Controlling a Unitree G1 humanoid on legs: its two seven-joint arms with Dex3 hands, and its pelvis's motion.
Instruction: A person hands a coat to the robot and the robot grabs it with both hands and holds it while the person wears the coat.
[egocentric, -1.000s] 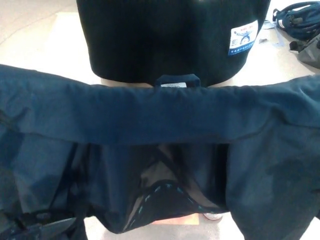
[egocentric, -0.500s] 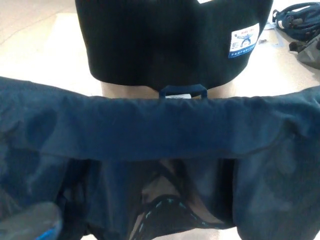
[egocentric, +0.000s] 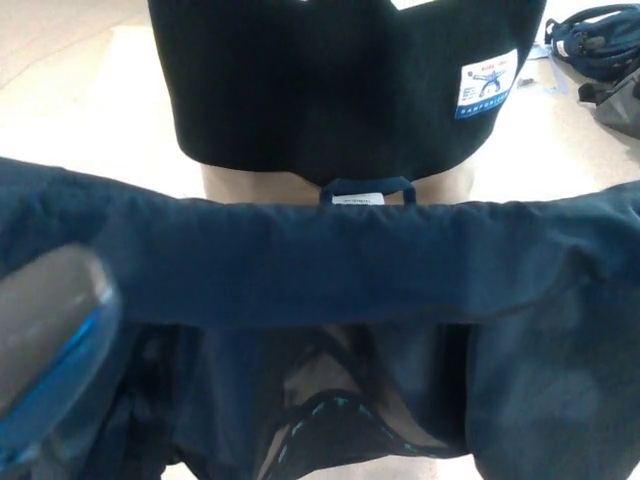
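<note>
My coat (egocentric: 340, 265) is stretched taut across my whole view, its collar edge running as one long band from nine o'clock to three o'clock, so the long axis lies straight side to side. The hanging loop (egocentric: 366, 186) with a small white label sits at the middle of the collar, pointing up toward twelve o'clock at the person (egocentric: 340, 90). Below the collar the body of the coat drops away toward six o'clock, open side facing up, with the dark lining and a line of pale stitching showing in the hollow.

I cannot make out my fingers on either side: the cloth runs out past both edges of the view, so I cannot tell how they are set or where the coat lies against them. At about eight o'clock a blurred grey shape with a blue edge (egocentric: 50, 350) sits very close to the camera, in front of the coat; I cannot tell what it is.

The person stands at twelve o'clock, just beyond the collar, in a black garment with a white and blue patch (egocentric: 487, 83). A dark blue bag (egocentric: 595, 40) lies on the floor (egocentric: 80, 100) toward two o'clock
</note>
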